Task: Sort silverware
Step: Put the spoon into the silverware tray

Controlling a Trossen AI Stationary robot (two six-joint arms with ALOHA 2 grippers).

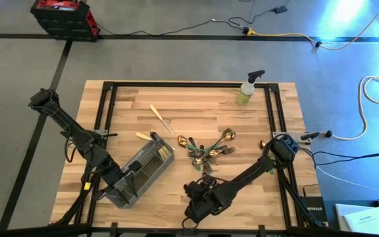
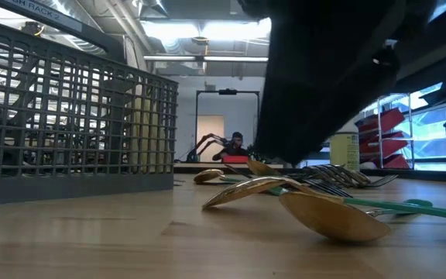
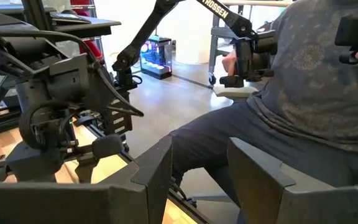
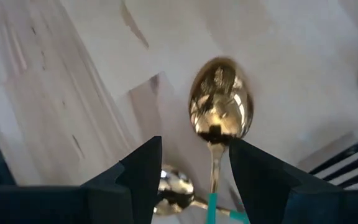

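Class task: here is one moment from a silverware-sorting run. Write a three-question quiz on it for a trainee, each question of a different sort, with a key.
1. True or false: the spray bottle stands inside the wire-mesh caddy.
2. In the right wrist view, what shows between the right gripper's open fingers? A) a gold spoon with a green handle B) a fork C) a knife
3. Which is nearer the silverware pile: the left gripper, above the caddy, or the right gripper?

Key: 1 false; 2 A; 3 the right gripper.
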